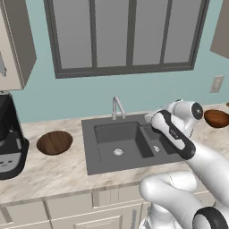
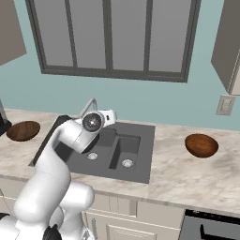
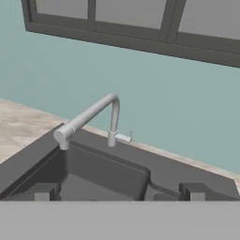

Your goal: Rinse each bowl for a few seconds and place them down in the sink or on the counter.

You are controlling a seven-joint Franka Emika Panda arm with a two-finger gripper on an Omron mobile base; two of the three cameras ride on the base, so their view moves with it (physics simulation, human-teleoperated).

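Two dark-brown bowls rest on the counter (image 1: pixel 58 172), one on each side of the sink (image 1: pixel 89 156). The left bowl (image 1: pixel 54 142) (image 2: pixel 22 131) lies near the coffee machine. The more reddish right bowl (image 1: pixel 216 118) (image 2: pixel 201 145) sits well to the right of the basins. My gripper (image 3: pixel 118 193) hangs over the sink (image 3: pixel 178 173), open with nothing between its fingertips (image 3: pixel 44 191), and faces the faucet (image 3: pixel 93 115). Neither bowl is touched. No water shows at the spout.
A black coffee machine (image 1: pixel 9 138) stands at the far left of the counter. The silver faucet (image 1: pixel 117 107) (image 2: pixel 89 107) rises behind the sink (image 2: pixel 145 136). A window and a teal wall run behind it, with a wall outlet (image 2: pixel 226 105) at the right.
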